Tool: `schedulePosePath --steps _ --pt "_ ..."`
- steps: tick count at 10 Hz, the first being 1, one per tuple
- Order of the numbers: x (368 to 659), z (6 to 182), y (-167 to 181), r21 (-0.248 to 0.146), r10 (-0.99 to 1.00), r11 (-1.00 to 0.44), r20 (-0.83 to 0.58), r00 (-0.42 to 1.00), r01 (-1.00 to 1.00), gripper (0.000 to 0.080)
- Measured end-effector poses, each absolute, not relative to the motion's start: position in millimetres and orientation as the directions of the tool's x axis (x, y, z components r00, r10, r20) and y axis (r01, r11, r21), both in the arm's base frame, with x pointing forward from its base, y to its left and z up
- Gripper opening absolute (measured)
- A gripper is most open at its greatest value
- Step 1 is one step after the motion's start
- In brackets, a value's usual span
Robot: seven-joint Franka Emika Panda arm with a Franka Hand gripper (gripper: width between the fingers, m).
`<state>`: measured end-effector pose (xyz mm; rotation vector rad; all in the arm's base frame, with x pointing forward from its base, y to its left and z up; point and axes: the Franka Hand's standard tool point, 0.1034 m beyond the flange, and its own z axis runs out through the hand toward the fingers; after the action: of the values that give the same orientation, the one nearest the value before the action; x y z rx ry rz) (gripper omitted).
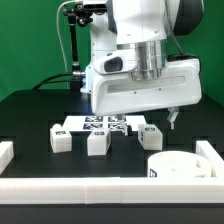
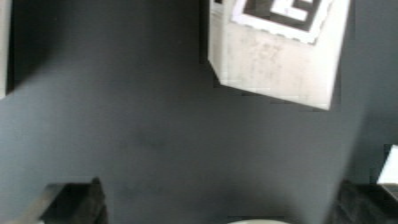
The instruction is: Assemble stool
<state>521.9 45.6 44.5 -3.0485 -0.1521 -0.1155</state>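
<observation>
We note the gripper [image 1: 172,119] empty, jaws spread wide, above the table [image 1: 30,118]. One leg [image 1: 152,136] sits just beside it, the seat [image 1: 180,165] near.

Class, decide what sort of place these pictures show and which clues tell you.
Probably a robotics lab test bench: black table fenced by white border rails, a tagged marker board, a robot arm overhead.

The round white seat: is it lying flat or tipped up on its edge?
Lying flat. In the exterior view the seat rests on the table with its round face turned up.
</observation>
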Motion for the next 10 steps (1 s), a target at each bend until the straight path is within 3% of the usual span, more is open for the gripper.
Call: schedulePosePath --steps 4,7,10 --pt "521 44.1 50 -0.127 -0.250 -0.962 0.041 0.967 -0.243 0.0649" --pt "514 41.9 67 -0.080 -0.261 -0.963 0.016 0.965 -0.259 0.0649" --pt "512 41.3 67 -0.071 -0.249 -0.966 -0.009 0.969 -0.249 0.0649"
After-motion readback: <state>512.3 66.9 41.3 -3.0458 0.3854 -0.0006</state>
